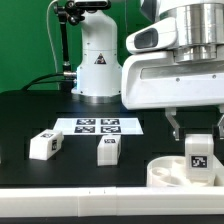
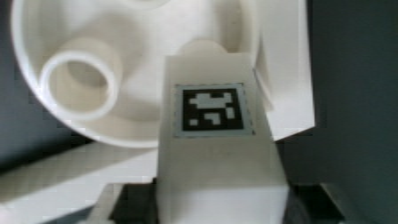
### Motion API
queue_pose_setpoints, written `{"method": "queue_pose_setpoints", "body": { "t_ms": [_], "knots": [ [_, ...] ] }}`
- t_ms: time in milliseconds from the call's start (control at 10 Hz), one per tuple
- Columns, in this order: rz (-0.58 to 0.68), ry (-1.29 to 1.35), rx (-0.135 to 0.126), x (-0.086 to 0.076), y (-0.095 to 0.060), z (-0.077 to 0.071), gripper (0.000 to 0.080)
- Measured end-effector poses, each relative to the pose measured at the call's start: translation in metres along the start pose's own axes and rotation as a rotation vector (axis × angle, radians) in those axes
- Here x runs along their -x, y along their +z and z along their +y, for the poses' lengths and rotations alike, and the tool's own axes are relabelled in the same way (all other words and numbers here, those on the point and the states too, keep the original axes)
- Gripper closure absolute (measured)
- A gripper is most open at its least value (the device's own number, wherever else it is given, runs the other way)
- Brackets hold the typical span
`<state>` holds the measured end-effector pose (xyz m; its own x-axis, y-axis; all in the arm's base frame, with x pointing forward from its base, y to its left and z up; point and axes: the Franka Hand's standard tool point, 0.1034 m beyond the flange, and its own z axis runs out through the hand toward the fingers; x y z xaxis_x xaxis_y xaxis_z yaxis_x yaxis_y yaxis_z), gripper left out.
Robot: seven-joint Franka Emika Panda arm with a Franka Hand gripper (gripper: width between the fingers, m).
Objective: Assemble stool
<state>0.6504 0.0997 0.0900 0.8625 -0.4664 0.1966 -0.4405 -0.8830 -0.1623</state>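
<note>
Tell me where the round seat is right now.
Exterior view's lower right, near the table's front edge: the seat lies beneath the gripper, with a leg upright over it.

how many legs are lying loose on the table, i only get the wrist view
Observer: Two. The left leg lies toward the exterior view's left and the middle leg nearer the centre, both on the table.
Operator: where's the marker board from them
Observer: The marker board lies flat just behind the two, between them and the robot base.
Operator: and the seat i'm looking at
Observer: The seat sits at the exterior view's lower right, apart from both loose legs. The gripper hangs over it with the third leg.
</note>
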Motion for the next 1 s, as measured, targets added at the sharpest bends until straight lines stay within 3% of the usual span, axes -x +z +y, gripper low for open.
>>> {"method": "queue_pose_setpoints", "body": {
  "t_ms": [400, 1000],
  "knots": [
    [0.008, 0.386, 0.006, 0.002, -0.001, -0.001, 0.0463],
    [-0.034, 0.938, -0.048, 0.008, 0.000, -0.011, 0.0490]
  ]
}}
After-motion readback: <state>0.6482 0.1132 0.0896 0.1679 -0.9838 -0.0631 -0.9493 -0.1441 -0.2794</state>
